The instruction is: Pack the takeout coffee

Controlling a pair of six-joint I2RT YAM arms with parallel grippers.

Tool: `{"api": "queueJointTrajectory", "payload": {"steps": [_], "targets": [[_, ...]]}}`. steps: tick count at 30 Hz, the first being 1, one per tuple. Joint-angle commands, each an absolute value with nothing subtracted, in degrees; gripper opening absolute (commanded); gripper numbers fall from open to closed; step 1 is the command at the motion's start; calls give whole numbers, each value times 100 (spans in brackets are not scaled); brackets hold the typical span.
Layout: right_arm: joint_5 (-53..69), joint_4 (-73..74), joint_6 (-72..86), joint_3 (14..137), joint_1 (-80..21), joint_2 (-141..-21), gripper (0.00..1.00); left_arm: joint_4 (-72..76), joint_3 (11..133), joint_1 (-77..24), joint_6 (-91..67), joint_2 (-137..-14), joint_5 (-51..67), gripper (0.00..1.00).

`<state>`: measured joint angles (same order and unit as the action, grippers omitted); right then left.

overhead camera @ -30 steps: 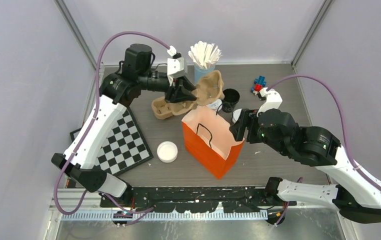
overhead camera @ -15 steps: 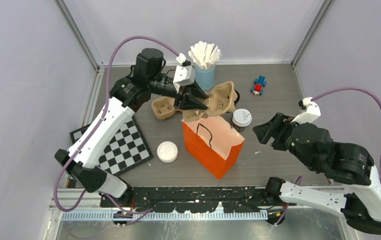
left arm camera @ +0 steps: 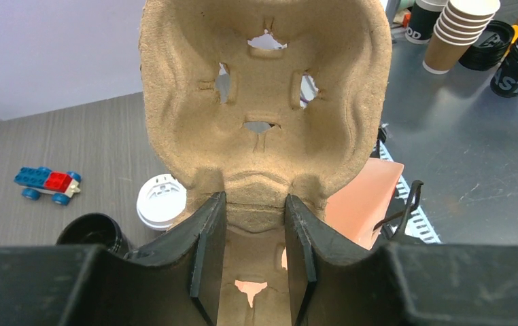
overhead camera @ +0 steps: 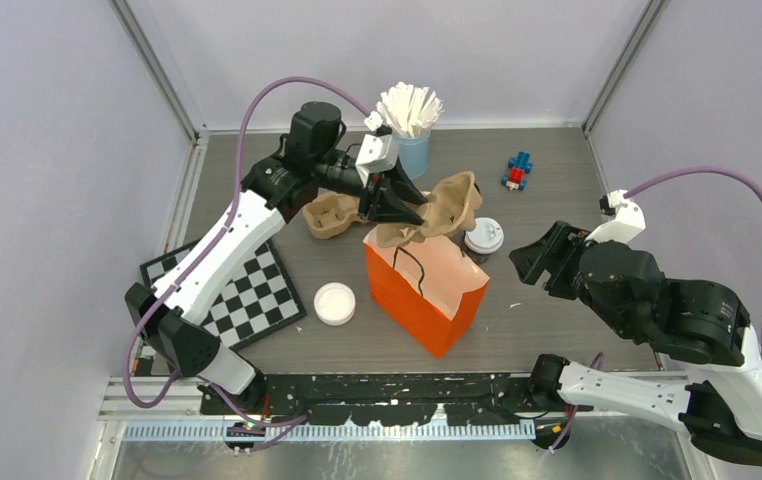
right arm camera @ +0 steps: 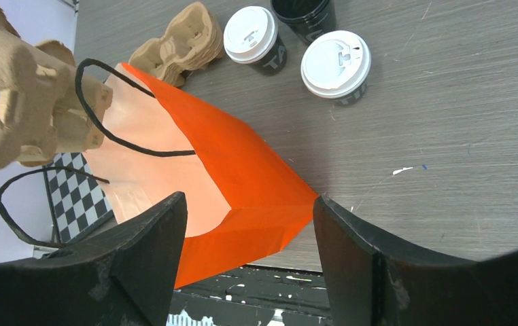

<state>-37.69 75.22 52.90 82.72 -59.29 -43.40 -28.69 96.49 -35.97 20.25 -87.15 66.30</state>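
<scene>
The job is just getting started. Nothing can be seen inside the orange paper bag (overhead camera: 427, 290) yet, and it stands open and ready in the middle of the table (right arm camera: 446, 136).

In front of the bag, on the left arm's side, a loose white lid (overhead camera: 335, 303) lies flat by itself. On the other side of the bag, the right pincer (right arm camera: 248, 204) hangs wide open with nothing in it.

Right above the bag's open top, the left pincer (left arm camera: 255, 207) is pinched on the narrow middle of a brown cup tray (left arm camera: 263, 88). The tray hangs tilted over the bag and has no cups in it.

Just behind the bag stand two coffee cups (right arm camera: 336, 64) with white lids. They sit on the table, near the right pincer but not touching it, and lower than the tray in the left pincer. Beside them is a black cup (right arm camera: 304, 13) with no lid.

I think the tray has to go in, the open cup needs its lid, and all the cups have to be packed.
</scene>
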Motion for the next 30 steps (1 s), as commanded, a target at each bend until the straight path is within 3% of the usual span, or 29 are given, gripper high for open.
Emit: {"api": "queueJointTrajectory", "payload": {"steps": [1, 20, 30], "targets": [[-4046, 7460, 5433, 8477, -5948, -4350, 73, -2360, 9431, -3638, 1830, -8627, 7011, 25], [-2991, 7831, 6910, 8862, -5947, -5377, 74, -5457, 9964, -3930, 3932, -8793, 5876, 26], [-1965, 6984, 7639, 7797, -5949, -5035, 66, -5743, 10011, -3999, 4088, -8755, 5818, 25]]}}
